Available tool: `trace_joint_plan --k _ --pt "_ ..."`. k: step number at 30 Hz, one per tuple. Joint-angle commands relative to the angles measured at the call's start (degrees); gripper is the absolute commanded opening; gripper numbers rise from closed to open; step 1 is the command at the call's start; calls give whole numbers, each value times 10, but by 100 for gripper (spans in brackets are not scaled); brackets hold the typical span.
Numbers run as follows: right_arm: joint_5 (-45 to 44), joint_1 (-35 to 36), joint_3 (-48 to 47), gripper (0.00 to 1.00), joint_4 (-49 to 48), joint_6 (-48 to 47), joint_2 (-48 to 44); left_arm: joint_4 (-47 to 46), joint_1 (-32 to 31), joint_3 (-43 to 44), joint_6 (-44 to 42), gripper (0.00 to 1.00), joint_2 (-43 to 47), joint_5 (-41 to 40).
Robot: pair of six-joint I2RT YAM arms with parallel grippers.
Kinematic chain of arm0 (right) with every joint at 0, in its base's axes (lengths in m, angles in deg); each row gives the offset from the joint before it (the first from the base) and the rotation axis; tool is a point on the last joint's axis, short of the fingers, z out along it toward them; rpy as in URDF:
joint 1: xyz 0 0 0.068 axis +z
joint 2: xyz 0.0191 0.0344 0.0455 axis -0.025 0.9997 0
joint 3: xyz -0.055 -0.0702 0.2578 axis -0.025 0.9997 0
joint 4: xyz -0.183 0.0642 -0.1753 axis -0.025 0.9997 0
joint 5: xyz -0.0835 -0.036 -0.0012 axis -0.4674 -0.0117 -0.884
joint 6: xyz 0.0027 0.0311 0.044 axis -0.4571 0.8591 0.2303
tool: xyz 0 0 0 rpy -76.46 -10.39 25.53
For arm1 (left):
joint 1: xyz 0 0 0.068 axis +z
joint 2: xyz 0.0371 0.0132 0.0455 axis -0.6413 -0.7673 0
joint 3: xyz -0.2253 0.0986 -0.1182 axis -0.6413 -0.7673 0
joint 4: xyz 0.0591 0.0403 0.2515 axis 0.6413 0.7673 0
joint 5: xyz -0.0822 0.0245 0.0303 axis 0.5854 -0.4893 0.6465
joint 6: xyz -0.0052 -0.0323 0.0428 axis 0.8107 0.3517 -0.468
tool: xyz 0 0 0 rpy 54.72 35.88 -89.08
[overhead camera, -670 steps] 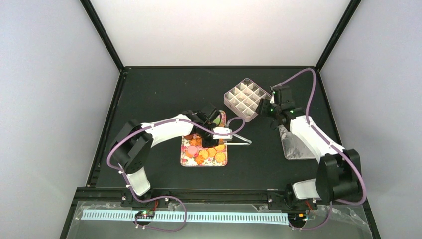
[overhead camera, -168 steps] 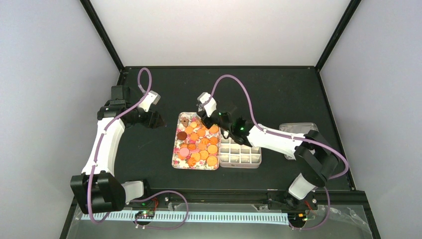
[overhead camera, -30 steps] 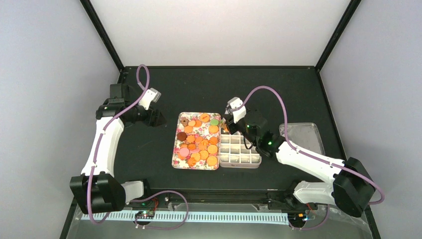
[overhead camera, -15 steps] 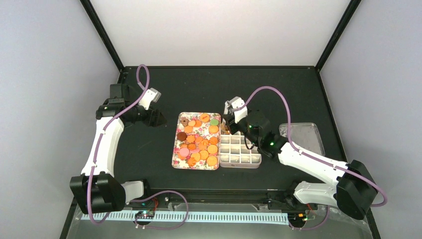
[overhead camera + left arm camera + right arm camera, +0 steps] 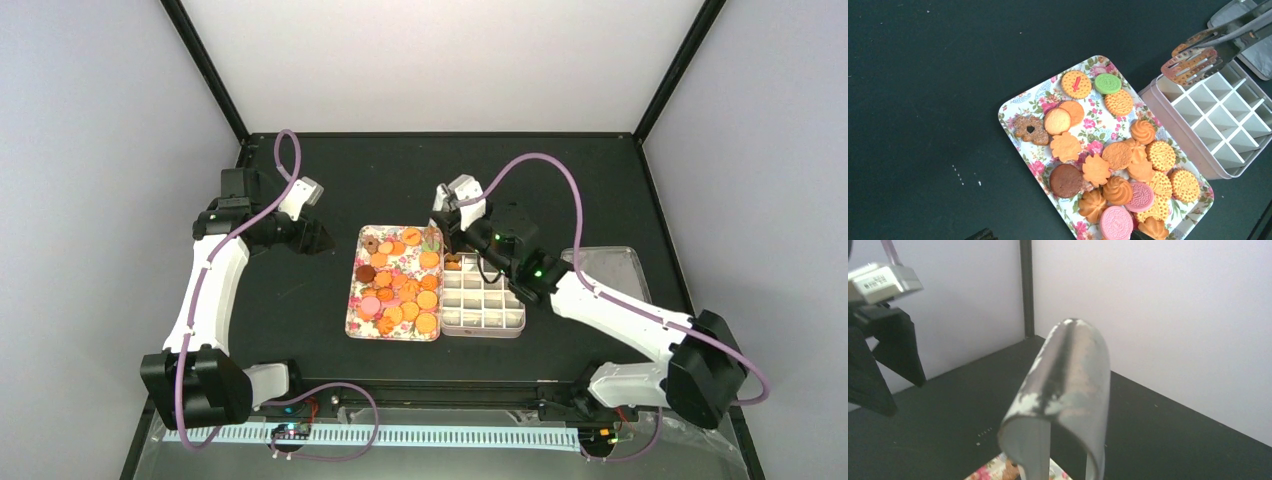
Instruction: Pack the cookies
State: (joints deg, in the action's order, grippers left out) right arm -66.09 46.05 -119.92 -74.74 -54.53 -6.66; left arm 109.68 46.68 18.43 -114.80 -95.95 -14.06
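Top external view: the right gripper (image 5: 446, 226) is seen clamped on the tongs (image 5: 1193, 62). Over the last second it has been moved a little to the left at the box's far-left corner, beside the tray (image 5: 1013, 107). One orange cookie (image 5: 452, 265) is shown lying in the corner cell; the other cells appear unfilled. An orange-brown tint is seen at the tong blades from the left wrist, but whether a biscuit is held there or only seen through the slots cannot be told.

The left gripper (image 5: 318, 238) is held well to the left of the tray, its fingers apart and nothing between them; it is hardly moving now.

The cookies (image 5: 1118, 155) are nearly all left crowded on the tray. It is judged that one placement has just been finished, that another pick is due, and that packing has barely been started.
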Motion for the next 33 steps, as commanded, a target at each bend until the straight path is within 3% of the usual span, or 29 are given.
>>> trace_joint_plan --k 1,7,18,33 --pt "48 -2 -41 28 -60 15 44 21 4 21 -7 71 2 -16" --pt "91 10 -117 28 -92 33 144 24 6 9 -12 71 5 -40" --pt "80 24 -247 28 -85 26 314 21 63 -18 -49 71 -4 -58" --pt "47 22 -269 33 -65 29 388 12 69 -27 -44 72 -3 -36"
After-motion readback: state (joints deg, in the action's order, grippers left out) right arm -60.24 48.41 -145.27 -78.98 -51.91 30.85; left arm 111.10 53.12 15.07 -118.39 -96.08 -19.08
